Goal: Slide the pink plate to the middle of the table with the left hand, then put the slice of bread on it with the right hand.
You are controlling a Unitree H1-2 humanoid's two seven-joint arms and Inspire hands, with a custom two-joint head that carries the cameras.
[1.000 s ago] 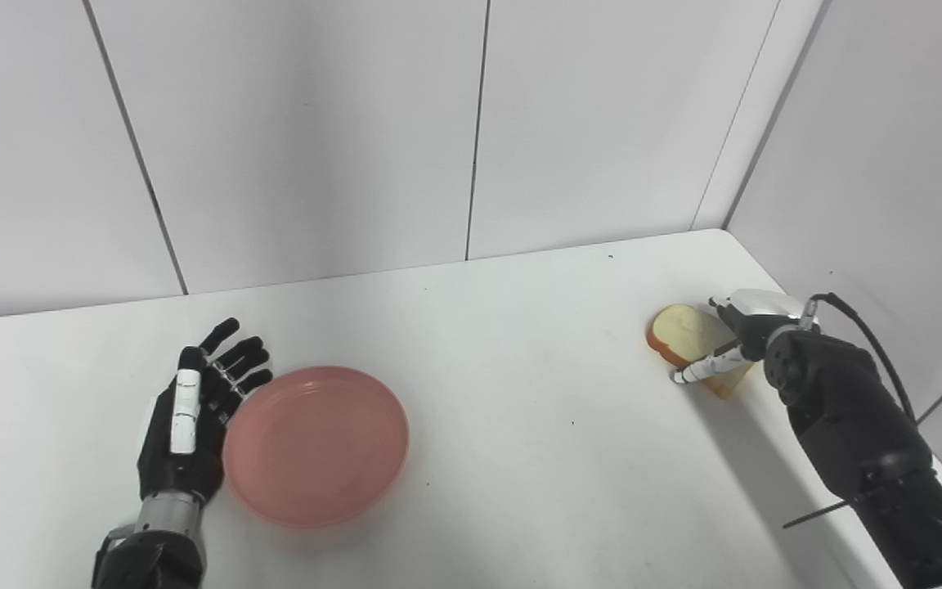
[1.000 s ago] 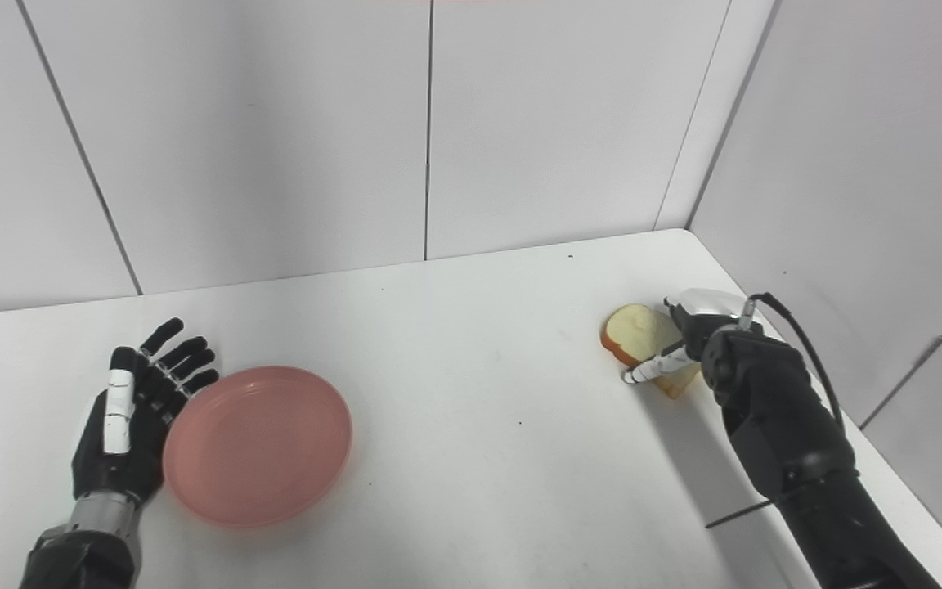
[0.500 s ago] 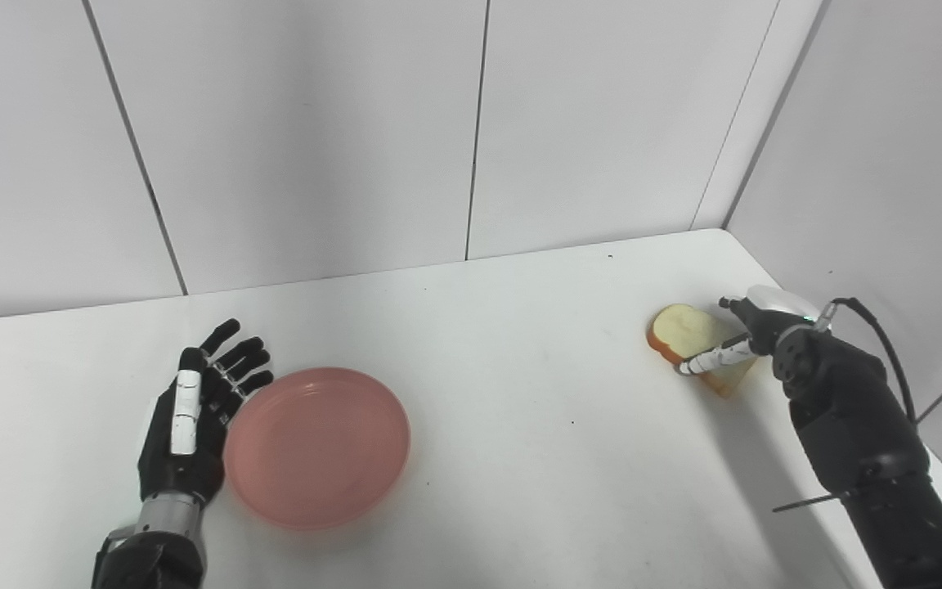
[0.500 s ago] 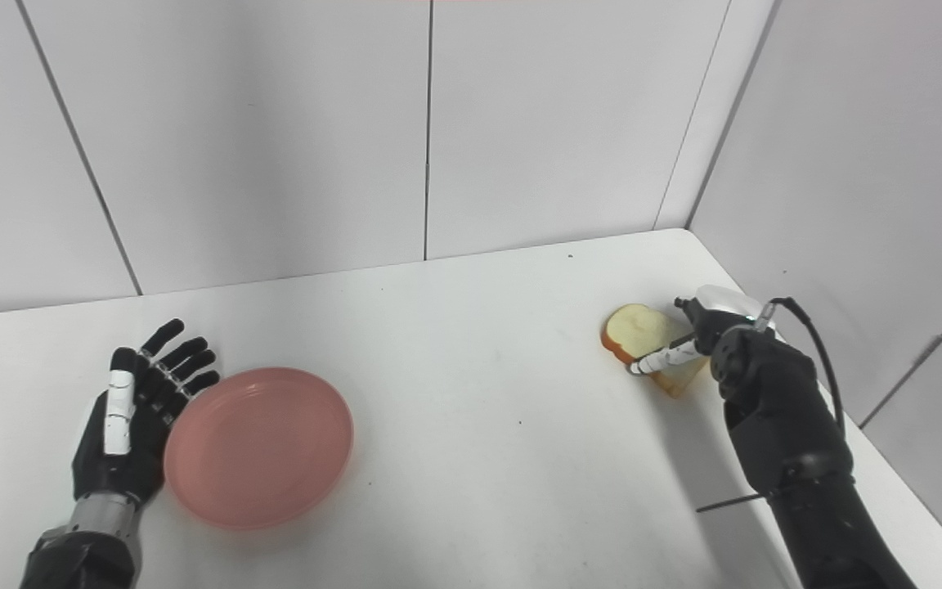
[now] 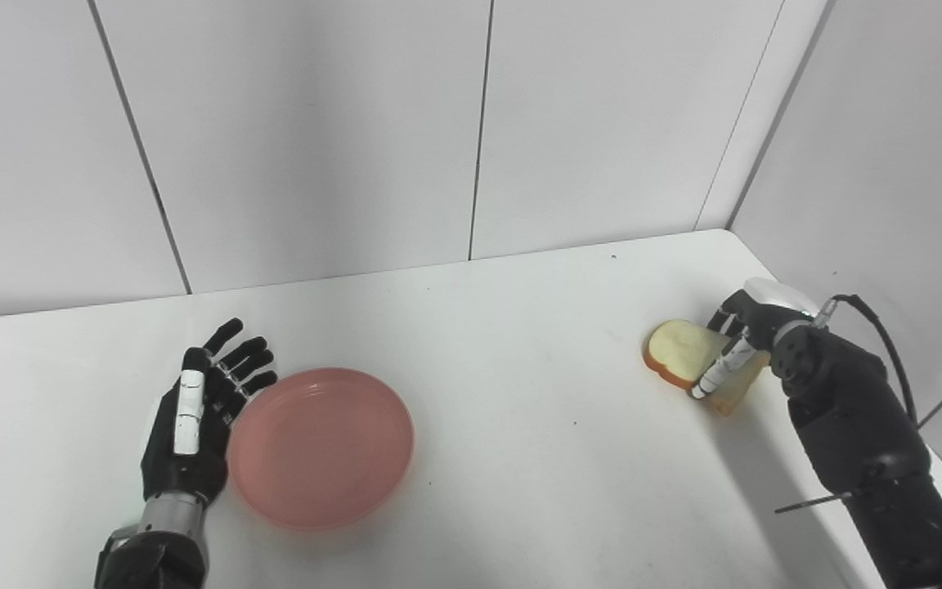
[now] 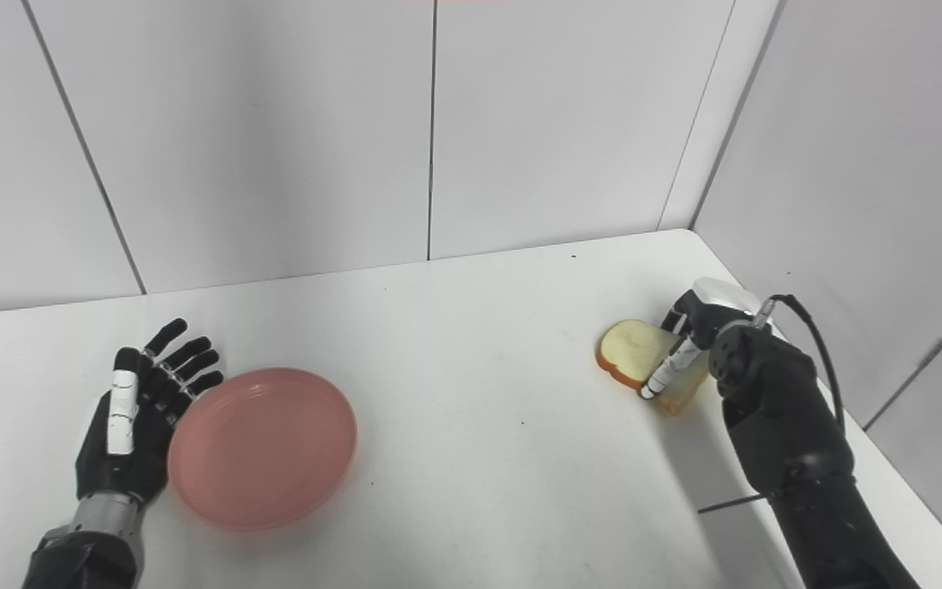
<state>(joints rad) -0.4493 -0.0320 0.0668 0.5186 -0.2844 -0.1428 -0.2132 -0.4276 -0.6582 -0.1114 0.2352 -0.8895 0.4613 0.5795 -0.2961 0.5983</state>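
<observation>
The pink plate [image 5: 321,447] is seen at the lower left of the frame, flat on the white worktop [image 5: 520,393], left of the worktop's middle. The left hand [image 5: 193,425] is laid beside the plate's left rim with its fingers [image 5: 235,362] spread and extended toward the back wall; nothing is held. Contact between hand and rim is suggested but cannot be confirmed. Against the frames of a second ago, a very slight rightward displacement of plate and hand alike is noted; the wall seams are displaced by the same small amount, so a camera shift is indicated rather than a slide.

The slice of bread [image 5: 681,351] is seen at the right of the frame, near the side wall [image 5: 888,164]. It is held by the right hand [image 5: 745,335]: one white-tipped finger is pressed over its front face, the others are closed behind it. A second ago that finger was laid nearly level across the lower edge of the slice; it is now angled steeply downward. The slice is now tilted, with its crust edge toward the left and its far end raised. Whether its lower corner is touching the worktop cannot be told.
</observation>
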